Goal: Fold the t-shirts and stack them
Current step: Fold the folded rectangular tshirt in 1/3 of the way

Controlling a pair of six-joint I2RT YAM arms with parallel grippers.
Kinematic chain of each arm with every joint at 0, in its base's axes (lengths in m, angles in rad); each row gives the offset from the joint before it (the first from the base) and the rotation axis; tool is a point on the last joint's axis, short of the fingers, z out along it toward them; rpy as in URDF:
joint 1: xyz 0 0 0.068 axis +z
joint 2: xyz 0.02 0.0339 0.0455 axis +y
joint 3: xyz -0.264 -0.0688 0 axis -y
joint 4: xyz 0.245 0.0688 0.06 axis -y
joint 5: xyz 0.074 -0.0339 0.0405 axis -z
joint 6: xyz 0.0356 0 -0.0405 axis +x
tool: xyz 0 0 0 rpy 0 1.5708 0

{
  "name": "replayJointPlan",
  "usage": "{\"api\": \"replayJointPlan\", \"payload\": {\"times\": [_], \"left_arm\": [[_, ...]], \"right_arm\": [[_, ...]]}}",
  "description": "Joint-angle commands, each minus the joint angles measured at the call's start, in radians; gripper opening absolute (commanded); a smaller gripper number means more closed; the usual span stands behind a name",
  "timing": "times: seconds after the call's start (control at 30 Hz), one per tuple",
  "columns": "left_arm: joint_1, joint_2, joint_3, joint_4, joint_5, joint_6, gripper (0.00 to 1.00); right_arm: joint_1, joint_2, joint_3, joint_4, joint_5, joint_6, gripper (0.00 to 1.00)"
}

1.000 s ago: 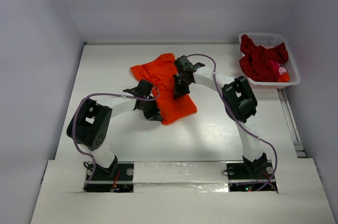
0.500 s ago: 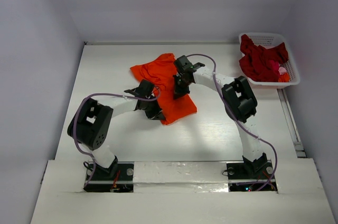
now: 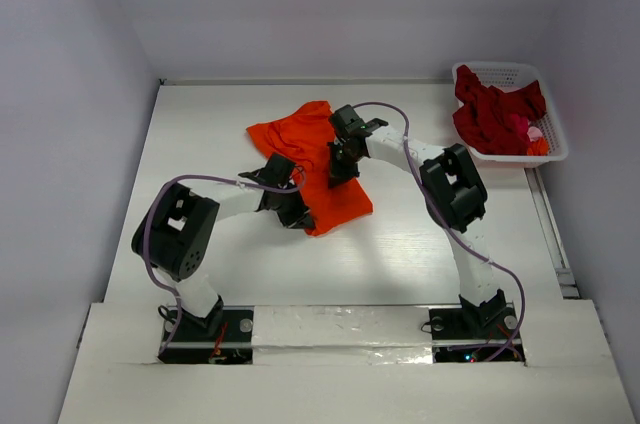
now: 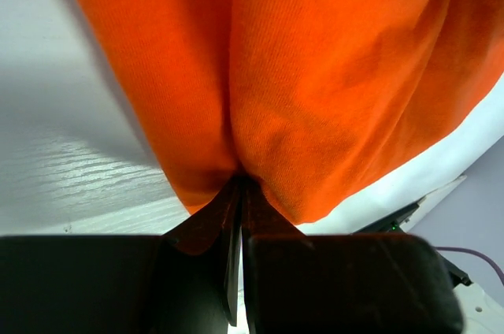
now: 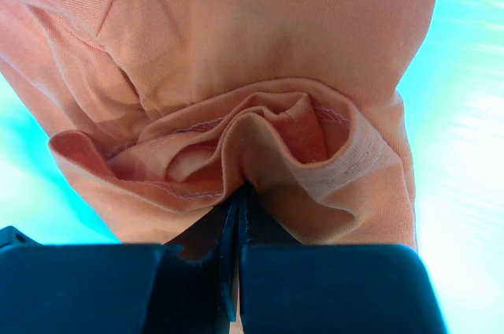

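Note:
A bright orange t-shirt (image 3: 300, 134) lies crumpled in the middle of the table. My left gripper (image 3: 293, 210) is shut on the shirt's near left edge; in the left wrist view the orange cloth (image 4: 315, 74) bunches into the pinched fingertips of that gripper (image 4: 240, 183). My right gripper (image 3: 340, 166) is shut on the shirt near its middle, and the right wrist view shows a fold with a stitched hem (image 5: 260, 121) gathered at its gripper (image 5: 240, 192). Dark red t-shirts (image 3: 492, 114) lie heaped in the basket.
A white lattice basket (image 3: 553, 149) stands at the back right, holding the dark red cloth and a bit of pink and orange. The white table (image 3: 210, 124) has a raised edge along the right side.
The left arm's elbow has shifted slightly to the right and forward; both grippers stay shut on the orange shirt, which has barely moved.

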Motion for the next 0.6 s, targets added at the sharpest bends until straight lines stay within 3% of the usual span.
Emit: {"api": "replayJointPlan", "payload": {"times": [0.0, 0.2, 0.57], "left_arm": [[-0.006, -0.015, -0.020, 0.030, 0.031, -0.019, 0.00], [-0.036, 0.024, 0.003, 0.019, 0.080, 0.020, 0.00], [-0.036, 0.046, 0.031, -0.111, 0.048, 0.123, 0.00]], "right_arm": [[0.006, 0.026, 0.002, 0.015, 0.046, -0.014, 0.00], [0.006, 0.028, -0.006, 0.019, 0.043, -0.011, 0.00], [0.006, 0.026, 0.000, 0.022, 0.041, -0.005, 0.00]]}}
